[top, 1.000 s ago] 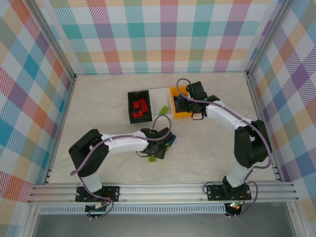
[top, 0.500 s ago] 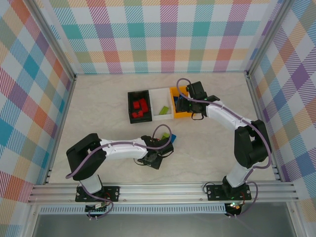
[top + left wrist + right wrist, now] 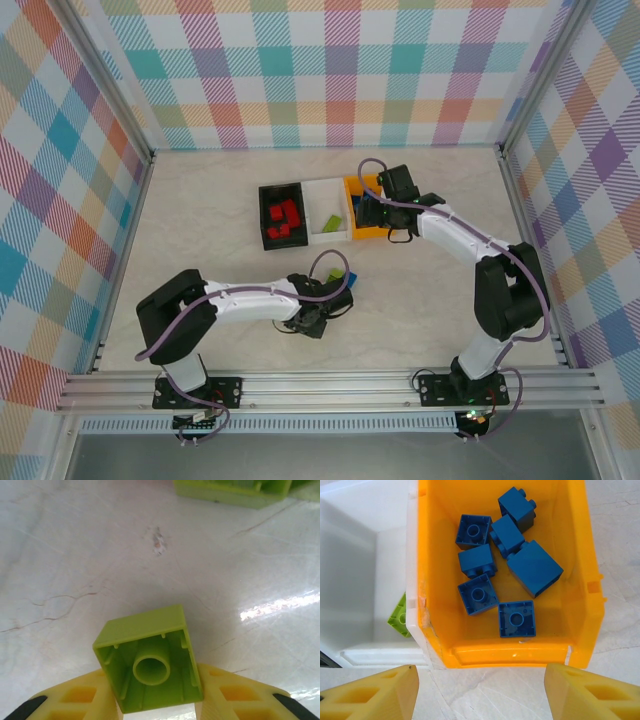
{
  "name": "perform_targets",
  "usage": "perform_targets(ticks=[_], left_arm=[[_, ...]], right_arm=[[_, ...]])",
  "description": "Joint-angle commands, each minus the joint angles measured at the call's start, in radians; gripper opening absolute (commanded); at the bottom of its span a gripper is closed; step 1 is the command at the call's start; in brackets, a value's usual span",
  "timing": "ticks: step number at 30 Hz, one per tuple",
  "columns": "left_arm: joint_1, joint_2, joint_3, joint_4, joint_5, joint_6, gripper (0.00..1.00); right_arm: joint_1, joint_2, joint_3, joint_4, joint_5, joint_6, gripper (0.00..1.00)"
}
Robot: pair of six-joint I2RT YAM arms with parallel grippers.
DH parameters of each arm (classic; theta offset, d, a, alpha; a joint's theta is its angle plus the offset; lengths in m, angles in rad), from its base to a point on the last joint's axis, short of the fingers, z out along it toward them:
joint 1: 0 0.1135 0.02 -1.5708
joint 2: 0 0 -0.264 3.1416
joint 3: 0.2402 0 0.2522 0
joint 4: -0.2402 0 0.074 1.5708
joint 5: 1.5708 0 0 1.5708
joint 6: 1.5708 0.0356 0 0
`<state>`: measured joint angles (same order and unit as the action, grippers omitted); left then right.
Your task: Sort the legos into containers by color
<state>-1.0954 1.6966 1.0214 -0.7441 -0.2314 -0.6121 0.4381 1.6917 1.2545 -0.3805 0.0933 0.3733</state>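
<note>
**Left pincer (image 3: 159, 700) now pinching lime brick (image 3: 150, 660)**

Compared with one second ago, the left pincer has moved slightly toward the near edge. Its fingers have gone from spread to pressed on the lime brick, whose hollow underside faces the wrist camera. Contact with the tabletop (image 3: 75, 555) cannot be determined. The left arm lies low, reaching rightward. The right pincer (image 3: 480, 692) has stayed spread above the orange-yellow bin (image 3: 585, 580), which holds blue bricks (image 3: 535, 567).

Pastel plaid walls (image 3: 330, 70) enclosing three sides, pale marbled tabletop (image 3: 200, 220) catching glare, aluminium rails (image 3: 330, 385) edging the front.
</note>
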Motion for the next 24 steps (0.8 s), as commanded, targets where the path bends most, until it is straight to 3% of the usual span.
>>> perform_targets(ticks=[1,8,13,24], left_arm=[[0.027,-0.088,0.081,-0.072,-0.081,0.020,0.37],[0.173,-0.039,0.337,-0.090,-0.150,0.146,0.37],[0.284,0.140,0.614,-0.060,-0.138,0.203,0.36],[0.383,0.604,1.194,-0.187,-0.134,0.216,0.36]], right_arm=[[0.000,-0.061,-0.029,0.032,0.010,0.020,0.67],[-0.032,-0.192,-0.154,0.069,0.058,0.081,0.67],[-0.046,-0.298,-0.247,0.083,0.076,0.108,0.67],[-0.044,-0.395,-0.341,0.079,0.009,0.101,0.68]])
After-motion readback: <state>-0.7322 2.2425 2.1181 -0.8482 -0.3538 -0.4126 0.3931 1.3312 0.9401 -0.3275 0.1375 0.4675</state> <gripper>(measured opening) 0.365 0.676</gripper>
